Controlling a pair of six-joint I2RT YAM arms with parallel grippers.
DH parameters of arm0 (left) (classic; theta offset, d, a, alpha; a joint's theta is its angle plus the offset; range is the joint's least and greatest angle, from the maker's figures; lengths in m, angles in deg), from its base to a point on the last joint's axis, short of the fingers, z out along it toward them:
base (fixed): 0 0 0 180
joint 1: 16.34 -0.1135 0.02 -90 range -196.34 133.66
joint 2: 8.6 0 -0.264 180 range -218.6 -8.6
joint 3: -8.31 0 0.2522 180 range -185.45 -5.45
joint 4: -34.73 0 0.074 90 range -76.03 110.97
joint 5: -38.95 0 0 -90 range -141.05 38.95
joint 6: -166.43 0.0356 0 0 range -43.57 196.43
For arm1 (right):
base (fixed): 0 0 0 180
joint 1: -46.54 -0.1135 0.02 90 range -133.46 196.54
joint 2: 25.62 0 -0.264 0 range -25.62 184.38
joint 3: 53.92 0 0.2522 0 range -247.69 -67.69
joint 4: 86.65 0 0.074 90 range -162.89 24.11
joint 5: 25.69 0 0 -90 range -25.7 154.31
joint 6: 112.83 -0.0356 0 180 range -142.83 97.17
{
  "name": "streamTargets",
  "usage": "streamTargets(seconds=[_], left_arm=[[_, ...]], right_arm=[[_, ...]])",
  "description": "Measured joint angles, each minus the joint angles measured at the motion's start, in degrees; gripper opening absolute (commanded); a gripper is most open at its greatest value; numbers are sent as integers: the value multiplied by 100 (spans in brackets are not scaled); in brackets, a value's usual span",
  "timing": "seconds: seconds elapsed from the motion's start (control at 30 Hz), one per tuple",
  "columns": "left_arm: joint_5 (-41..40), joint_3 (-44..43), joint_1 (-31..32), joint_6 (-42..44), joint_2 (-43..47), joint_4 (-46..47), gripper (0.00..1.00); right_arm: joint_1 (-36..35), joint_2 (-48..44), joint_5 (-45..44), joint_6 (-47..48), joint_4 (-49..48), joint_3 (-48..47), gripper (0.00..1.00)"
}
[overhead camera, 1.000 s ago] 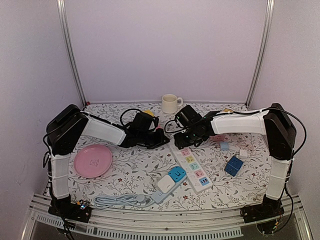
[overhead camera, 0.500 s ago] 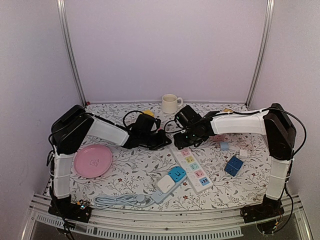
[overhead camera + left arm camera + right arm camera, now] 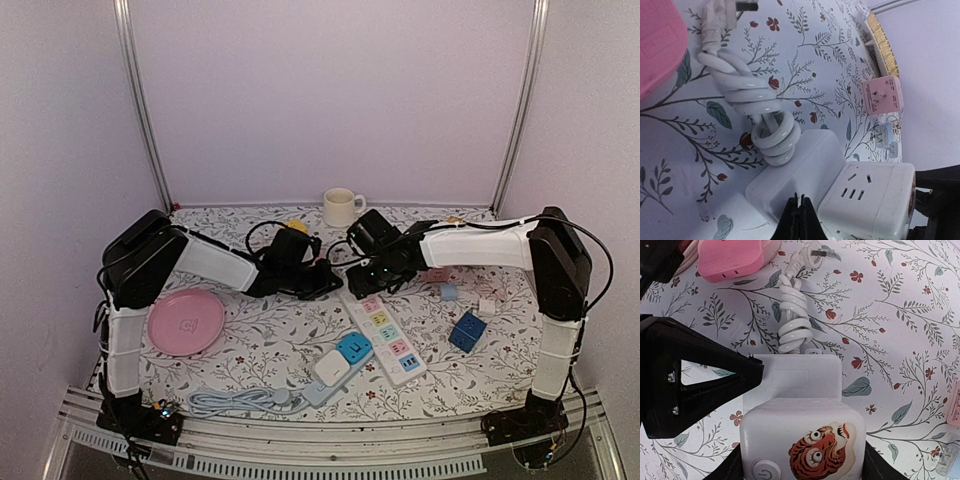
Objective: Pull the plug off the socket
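A white cube socket [image 3: 802, 440] with a tiger sticker sits between the fingers of my right gripper [image 3: 802, 462], which is shut on its two sides. The cube sits over the end of the white power strip, whose coiled white cable [image 3: 792, 320] trails away over the table. My left gripper [image 3: 799, 206] is shut with nothing between its fingers; its tips rest at the edge of the power strip [image 3: 805, 165], beside the socket [image 3: 872, 200]. In the top view the two grippers meet at mid-table [image 3: 340, 278].
The white power strip [image 3: 385, 330] lies in front, with a blue adapter [image 3: 353, 347] and a white adapter [image 3: 332, 368] by it. A pink plate [image 3: 186, 321] is on the left, a mug [image 3: 341, 207] at the back and a blue cube [image 3: 467, 330] on the right. A pink plug [image 3: 732, 257] lies near the cable.
My left arm has shifted slightly toward the right gripper. The right gripper has kept its hold on the socket and has hardly moved.
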Motion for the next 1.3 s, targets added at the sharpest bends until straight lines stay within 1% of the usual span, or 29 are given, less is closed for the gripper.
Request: streamTargets(seconds=[0.37, 0.67, 1.3], left_arm=[[-57, -133, 28, 111, -2, -205, 0], [-42, -446, 214, 164, -138, -485, 0], [-44, -313, 238, -15, -212, -118, 0]], right_arm=[[-138, 0, -166, 127, -17, 15, 6], [-138, -55, -105, -24, -310, 264, 6], [-144, -271, -28, 155, -496, 568, 6]])
